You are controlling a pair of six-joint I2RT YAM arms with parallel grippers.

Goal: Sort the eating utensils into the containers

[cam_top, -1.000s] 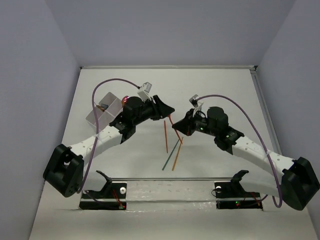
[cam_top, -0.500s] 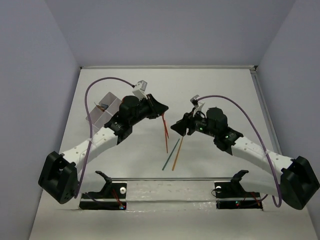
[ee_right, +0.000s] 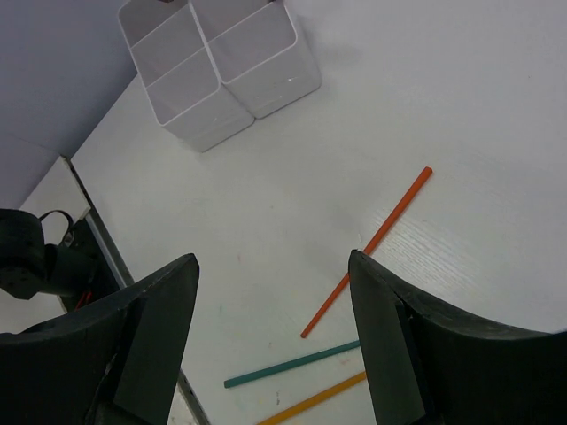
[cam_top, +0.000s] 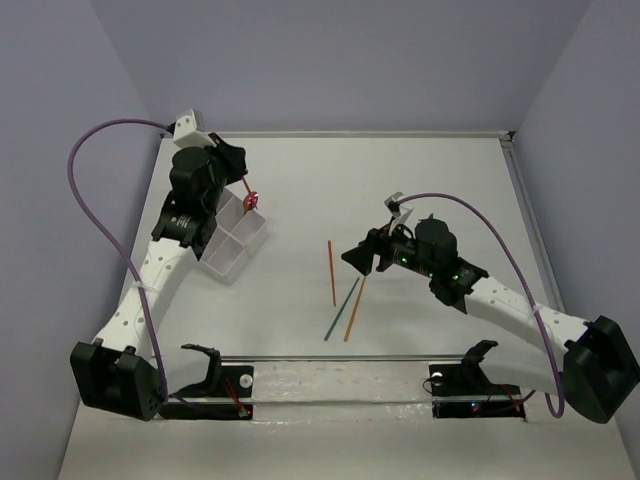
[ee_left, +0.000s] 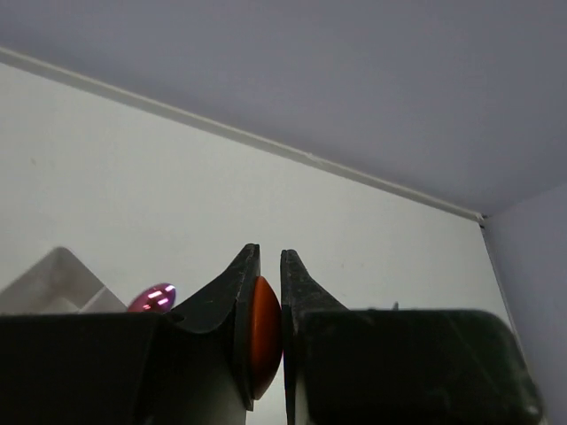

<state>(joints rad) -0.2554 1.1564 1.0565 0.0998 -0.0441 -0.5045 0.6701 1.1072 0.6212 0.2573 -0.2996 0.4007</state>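
Top external view shows your left gripper [cam_top: 238, 165] clenched on a red-orange stick. A spoon's shiny pink bowl shows just below and outboard of the fingertips, right over the far edge of the translucent whitish divided plastic tray [cam_top: 240, 258]. Whether it touches the rim, you can't tell from up here. On the left wrist camera the left gripper [ee_left: 268, 257] has its jaws pinched tight on the end of the red-orange stick. The spoon's [ee_left: 152, 297] pinkish bowl peeks out beside the left finger, and a corner of the tray [ee_left: 51, 282] sits just past it. Over to your right gripper [cam_top: 356, 258]: it hovers with its jaws spread wide, holding nothing. The right wrist camera confirms it, with the right gripper [ee_right: 272, 258] wide apart and bare white table [ee_right: 425, 80] between the fingers. The thin red stick [ee_right: 372, 248] lies flat just inside the right-hand finger. The thin teal stick [ee_right: 292, 367] and thin orange stick [ee_right: 314, 403] lie nearer the palm. The tray [ee_right: 266, 88] stands well ahead, off toward the left-hand finger.
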